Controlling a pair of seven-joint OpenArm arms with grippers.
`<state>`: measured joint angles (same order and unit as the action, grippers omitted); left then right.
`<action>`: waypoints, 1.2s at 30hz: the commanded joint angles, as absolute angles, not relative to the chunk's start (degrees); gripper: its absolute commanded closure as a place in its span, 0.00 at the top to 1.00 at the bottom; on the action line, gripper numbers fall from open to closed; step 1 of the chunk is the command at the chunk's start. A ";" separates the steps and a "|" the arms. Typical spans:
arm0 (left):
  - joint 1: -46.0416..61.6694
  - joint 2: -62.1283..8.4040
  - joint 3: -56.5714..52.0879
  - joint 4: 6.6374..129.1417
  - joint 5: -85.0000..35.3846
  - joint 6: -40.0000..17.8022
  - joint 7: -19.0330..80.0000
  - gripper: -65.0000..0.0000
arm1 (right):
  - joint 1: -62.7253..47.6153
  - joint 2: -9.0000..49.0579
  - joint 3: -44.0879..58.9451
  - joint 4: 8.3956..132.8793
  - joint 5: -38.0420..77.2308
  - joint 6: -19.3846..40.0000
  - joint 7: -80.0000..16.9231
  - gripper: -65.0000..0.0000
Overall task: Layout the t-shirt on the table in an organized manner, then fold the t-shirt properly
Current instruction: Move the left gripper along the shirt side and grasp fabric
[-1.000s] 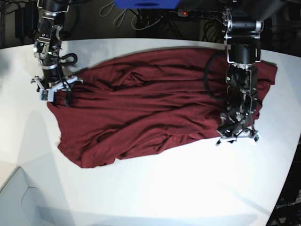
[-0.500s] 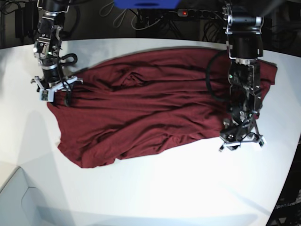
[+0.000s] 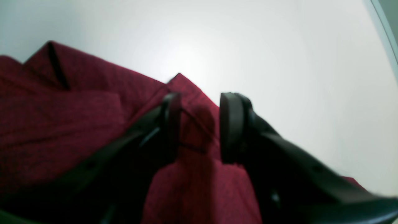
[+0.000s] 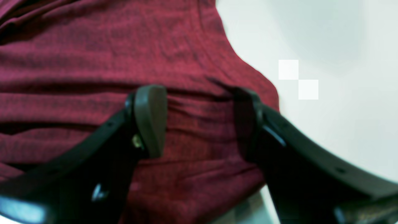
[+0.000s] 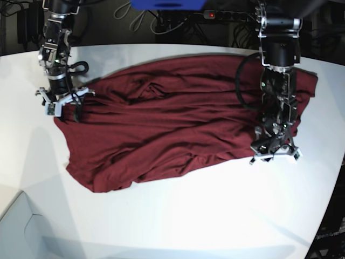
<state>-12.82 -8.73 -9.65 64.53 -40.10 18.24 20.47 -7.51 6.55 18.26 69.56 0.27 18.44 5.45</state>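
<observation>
Shirt (image 3: 77,124) fills the lower left of the left wrist view, maroon and creased, with bare white bench (image 3: 279,56) behind it and to the right. Between the two black pads of the left gripper (image 3: 199,127) rises a small bunched ridge of the fabric's edge. The pads stand a little apart with cloth in the gap, but the blur hides whether they press it, so I cannot tell if this is a grip.

Right wrist view: the shirt (image 4: 93,56) covers the left and centre, its hem curving down toward the lower right, with bench (image 4: 342,124) beyond. The right gripper (image 4: 199,121) has its jaws spread wide, both pads over the fabric near that edge; the cloth between them lies flat in shallow wrinkles, not pinched.

Base view: the shirt (image 5: 172,124) lies spread and wrinkled across the middle of the bench (image 5: 215,216), running from the far right down to a rounded corner at the near left. The left gripper (image 5: 274,154) sits at the shirt's near right edge, where fabric meets bare top. The right gripper (image 5: 63,105) is at the far left edge of the cloth, pointing down onto it. Cables lie behind the bench's far edge.
</observation>
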 commanded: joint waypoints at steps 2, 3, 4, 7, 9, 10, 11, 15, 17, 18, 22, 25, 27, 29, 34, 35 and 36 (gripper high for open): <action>-14.11 -9.27 -9.71 64.75 -40.04 17.98 19.30 0.31 | -7.43 6.99 18.42 69.76 0.13 18.24 4.26 0.52; -14.11 -9.27 -9.71 63.87 -40.04 17.98 19.30 0.31 | -7.43 6.99 18.42 69.67 0.13 18.24 4.26 0.52; -14.11 -9.27 -9.71 62.99 -40.04 17.98 19.30 0.31 | -7.43 6.99 18.42 69.67 0.13 18.24 4.26 0.52; -14.11 -9.27 -9.71 61.58 -40.04 17.98 19.30 0.31 | -7.43 6.99 18.42 69.67 0.13 18.24 4.35 0.52; -14.11 -9.27 -9.71 60.88 -40.04 17.98 19.30 0.31 | -7.43 6.99 18.42 69.67 0.13 18.24 4.35 0.52; -14.11 -9.27 -9.71 60.62 -40.04 17.98 19.30 0.30 | -7.43 6.99 18.42 69.67 0.13 18.24 4.35 0.52; -14.11 -9.27 -9.71 60.26 -40.04 17.98 19.30 0.28 | -7.43 6.99 18.42 69.67 0.13 18.24 4.35 0.52; -14.11 -9.27 -9.71 59.47 -40.04 17.98 19.30 0.06 | -7.43 6.99 18.42 69.67 0.13 18.24 4.35 0.52; -14.11 -9.27 -9.71 59.47 -40.04 17.98 19.38 0.00 | -7.43 6.99 18.42 69.67 0.13 18.24 4.35 0.52; -14.11 -9.36 -9.71 59.47 -40.04 17.98 19.38 0.01 | -7.43 6.99 18.42 69.67 0.13 18.24 4.35 0.52; -14.46 -9.36 -9.71 59.82 -40.04 18.68 19.38 0.00 | -7.43 6.99 18.42 69.67 0.13 18.24 4.35 0.52; -15.34 -9.36 -9.71 60.09 -40.13 23.43 19.30 0.00 | -7.43 6.99 18.42 69.67 0.04 18.24 4.26 0.52; -16.66 -9.36 -9.71 60.88 -40.13 25.19 19.30 0.00 | -7.43 6.99 18.42 69.76 0.04 18.24 4.26 0.52; -17.19 -9.36 -9.71 62.02 -40.13 25.45 19.30 0.00 | -7.43 6.99 18.42 69.85 0.04 18.24 4.09 0.52; -19.82 -9.36 -9.71 63.87 -40.13 25.54 19.56 0.00 | -7.43 6.99 18.51 69.93 0.04 18.24 4.09 0.52; -20.35 -9.36 -9.71 63.87 -40.13 25.54 19.56 0.00 | -7.43 6.99 18.51 69.93 0.04 18.24 4.09 0.52; -20.97 -9.36 -9.71 63.87 -40.13 25.54 19.47 0.00 | -7.43 6.99 18.51 69.93 0.04 18.24 4.09 0.52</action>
